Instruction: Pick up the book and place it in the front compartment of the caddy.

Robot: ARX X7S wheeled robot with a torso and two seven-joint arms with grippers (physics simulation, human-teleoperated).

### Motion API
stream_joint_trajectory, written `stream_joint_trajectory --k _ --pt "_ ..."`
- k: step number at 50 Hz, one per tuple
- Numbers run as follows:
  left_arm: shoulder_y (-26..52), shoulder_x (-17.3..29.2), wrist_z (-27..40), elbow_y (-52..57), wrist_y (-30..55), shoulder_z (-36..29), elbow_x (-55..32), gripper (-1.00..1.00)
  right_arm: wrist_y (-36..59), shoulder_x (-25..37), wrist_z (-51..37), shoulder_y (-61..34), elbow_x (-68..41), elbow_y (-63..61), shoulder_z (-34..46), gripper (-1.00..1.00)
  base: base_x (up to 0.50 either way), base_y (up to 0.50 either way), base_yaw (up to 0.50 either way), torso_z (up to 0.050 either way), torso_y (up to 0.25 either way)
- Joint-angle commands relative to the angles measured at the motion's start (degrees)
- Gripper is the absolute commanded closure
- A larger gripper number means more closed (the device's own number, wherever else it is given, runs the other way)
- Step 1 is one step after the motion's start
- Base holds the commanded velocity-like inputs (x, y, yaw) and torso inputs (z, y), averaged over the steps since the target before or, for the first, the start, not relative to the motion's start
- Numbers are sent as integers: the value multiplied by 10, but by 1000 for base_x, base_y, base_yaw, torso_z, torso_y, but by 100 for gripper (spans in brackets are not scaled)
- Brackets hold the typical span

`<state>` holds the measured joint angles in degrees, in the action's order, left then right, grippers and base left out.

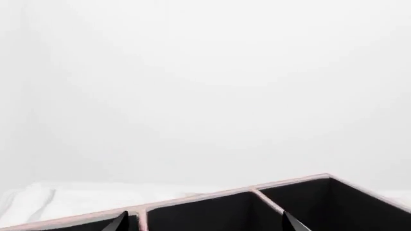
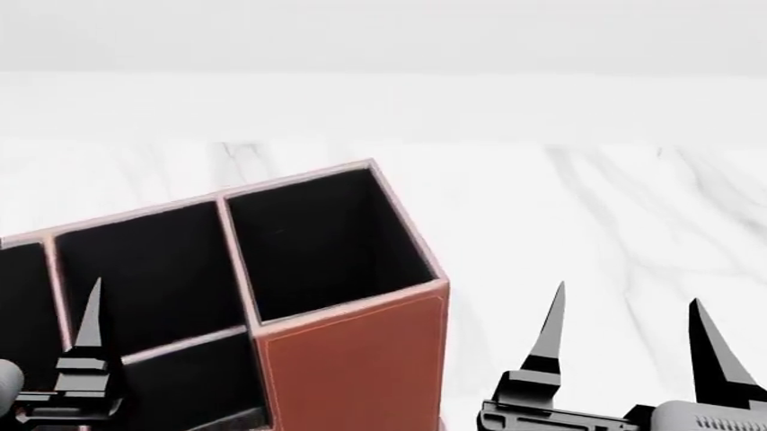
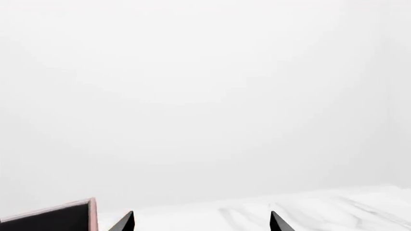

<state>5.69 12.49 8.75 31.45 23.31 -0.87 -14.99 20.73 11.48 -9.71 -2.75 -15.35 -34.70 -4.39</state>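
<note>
Pick step is judged not yet begun: no book is seen in any view, so its location cannot be told from these renders.

Right gripper point(image 2: 623, 310): fingers spread wide, nothing between them, held over bare marble table point(image 2: 576, 206). Left gripper point(image 1: 204, 222): two fingertips are seen well apart in the left wrist view, nothing pinched; only one finger point(image 2: 90, 337) is visible in the head view.

Caddy point(image 2: 354, 368) is placed just beside the right gripper, on its left-arm side; the left gripper is held over the caddy's black-lined cells. The tall corner section point(image 2: 323, 242) is seen between the two grippers and beyond their tips. Cells are cropped at the head view's edge, so which one is the front compartment cannot be confirmed; the cell below the left finger is a candidate only. No book is seen inside the visible cells.

Next move, as judged: the book must be found first — view is to be shifted or head tilted until it shows. Then one spread gripper is to be lowered around its thin edges.

Risk: tall caddy wall lies close to both arms' paths; clearance is needed.
</note>
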Motion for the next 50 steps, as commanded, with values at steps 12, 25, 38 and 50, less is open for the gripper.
stream_joint_trajectory --k 12,25,38,50 --pt "1 10 9 -3 -3 -11 -9 -100 31 7 -27 -18 -11 18 5 -100 159 0 0 0 1" --pt "-2 16 13 -7 -11 -15 -12 -100 -8 10 -36 -7 0 17 9 -100 0 0 374 0 0" --pt "-3 20 18 -6 -12 -18 -16 -100 -22 15 -41 -2 -2 25 15 -100 0 0 500 0 0" --pt "-1 23 21 -8 -12 -20 -20 -100 -11 22 -50 -8 -8 19 18 -100 0 0 500 0 0"
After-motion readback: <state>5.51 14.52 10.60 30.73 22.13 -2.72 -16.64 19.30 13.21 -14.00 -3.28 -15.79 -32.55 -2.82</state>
